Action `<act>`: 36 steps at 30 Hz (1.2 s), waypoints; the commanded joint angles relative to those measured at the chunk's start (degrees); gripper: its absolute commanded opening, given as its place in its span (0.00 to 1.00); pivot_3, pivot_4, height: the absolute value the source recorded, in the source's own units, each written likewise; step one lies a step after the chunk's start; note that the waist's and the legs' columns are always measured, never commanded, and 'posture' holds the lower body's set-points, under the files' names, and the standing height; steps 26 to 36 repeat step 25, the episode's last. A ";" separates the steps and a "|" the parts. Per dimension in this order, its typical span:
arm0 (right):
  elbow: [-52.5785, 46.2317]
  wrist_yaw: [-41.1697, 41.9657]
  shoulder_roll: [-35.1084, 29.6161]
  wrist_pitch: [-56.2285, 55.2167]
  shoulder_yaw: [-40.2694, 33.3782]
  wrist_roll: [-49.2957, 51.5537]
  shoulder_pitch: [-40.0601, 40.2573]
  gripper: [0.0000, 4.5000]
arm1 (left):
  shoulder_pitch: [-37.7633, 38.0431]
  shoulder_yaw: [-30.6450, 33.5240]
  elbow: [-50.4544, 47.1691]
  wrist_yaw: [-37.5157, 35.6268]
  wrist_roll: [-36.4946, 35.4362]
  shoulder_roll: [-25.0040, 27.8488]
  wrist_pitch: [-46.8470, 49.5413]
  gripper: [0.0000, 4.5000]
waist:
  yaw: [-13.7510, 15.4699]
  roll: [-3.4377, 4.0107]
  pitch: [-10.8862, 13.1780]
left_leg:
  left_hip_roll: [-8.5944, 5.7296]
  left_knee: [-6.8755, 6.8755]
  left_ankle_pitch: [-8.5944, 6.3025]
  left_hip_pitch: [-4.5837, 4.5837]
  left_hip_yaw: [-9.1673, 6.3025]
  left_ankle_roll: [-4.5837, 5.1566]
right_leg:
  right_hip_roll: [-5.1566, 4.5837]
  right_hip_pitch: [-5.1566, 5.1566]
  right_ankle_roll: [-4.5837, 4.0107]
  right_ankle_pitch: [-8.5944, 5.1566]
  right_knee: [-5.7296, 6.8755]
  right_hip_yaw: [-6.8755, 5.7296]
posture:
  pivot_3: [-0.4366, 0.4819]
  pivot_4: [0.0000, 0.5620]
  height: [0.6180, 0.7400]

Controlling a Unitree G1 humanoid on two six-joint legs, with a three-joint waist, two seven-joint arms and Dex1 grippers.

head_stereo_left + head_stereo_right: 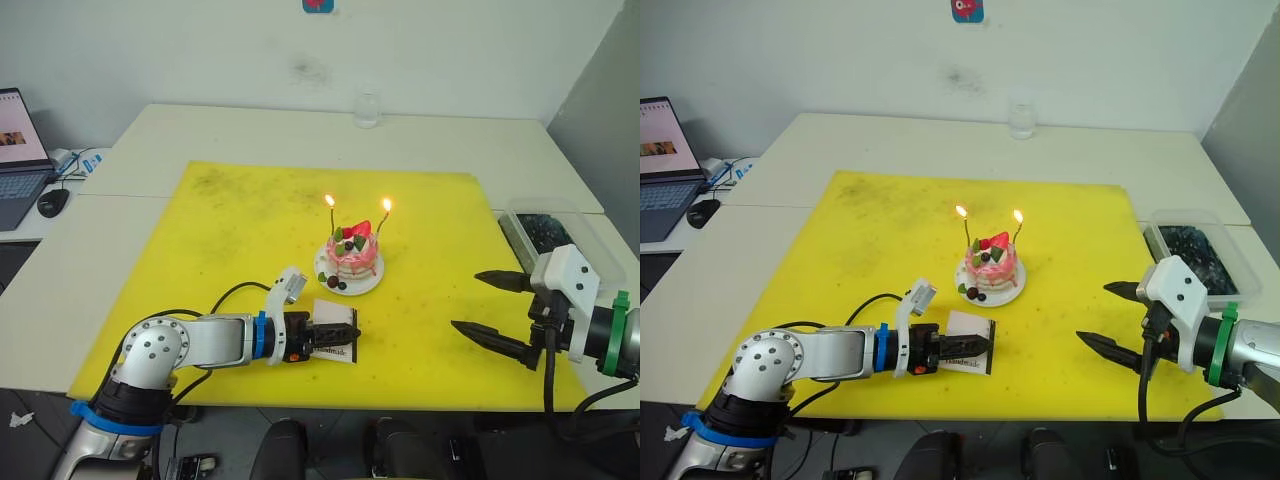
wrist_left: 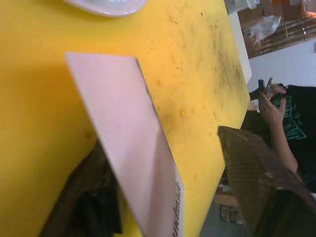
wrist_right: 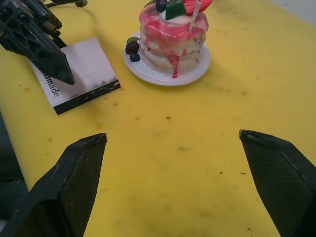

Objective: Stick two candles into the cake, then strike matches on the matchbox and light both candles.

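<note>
Left eye view showed the pink cake [image 1: 352, 253] on its white plate [image 1: 330, 282], near the middle of a yellow mat [image 1: 230, 260]. Two thin candles [image 1: 332, 218] stood in the cake, and both had small flames on top. The left gripper [image 1: 338, 334] lay low on the mat, just near of the cake. Its fingers were opening around the white matchbox [image 1: 334, 335], which rested on the mat. The right gripper [image 1: 492, 312] was off to the right, well apart from the cake, with its two black fingers spread wide and nothing between them. A clear bin [image 1: 548, 228] sat on the table's right side. A glass [image 1: 366, 110] stood on the far side of the table, and a laptop [image 1: 18, 155] was at far left.

Left wrist view showed the matchbox [image 2: 123, 148] up close, tilted, between the dark fingers [image 2: 261, 173]. A person's hand [image 2: 272, 103] was past the edge of the mat.

Right wrist view showed the two black fingers [image 3: 74, 173] wide apart over bare mat. Beyond them stood the cake [image 3: 173, 37] on its plate, and beside it the matchbox [image 3: 79, 69] lay flat with the left gripper's finger [image 3: 42, 47] on it.
</note>
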 commanded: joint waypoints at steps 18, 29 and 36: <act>10.43 15.23 -11.93 -8.28 -7.96 -0.44 -4.34 1.00 | 14.03 15.67 -5.74 -49.08 53.57 31.91 -37.91 0.99 | 0.16 0.15 0.14 | 0.09 -0.24 -0.02 -0.03 0.17 -0.02 | -0.16 -0.13 -0.63 -0.37 -0.15 -0.06 | 0.48 0.27 1.00; 14.98 18.18 -14.78 -9.45 -7.35 -0.62 -8.11 1.00 | 14.05 19.10 0.07 -55.90 58.60 27.63 -43.76 0.99 | 0.17 0.16 0.16 | 0.07 -0.25 -0.10 -0.09 0.23 0.11 | -0.35 -0.14 -0.62 -0.39 -0.23 -0.06 | 0.48 0.27 1.00; 14.98 18.18 -14.78 -9.45 -7.35 -0.62 -8.11 1.00 | 14.05 19.10 0.07 -55.90 58.60 27.63 -43.76 0.99 | 0.17 0.16 0.16 | 0.07 -0.25 -0.10 -0.09 0.23 0.11 | -0.35 -0.14 -0.62 -0.39 -0.23 -0.06 | 0.48 0.27 1.00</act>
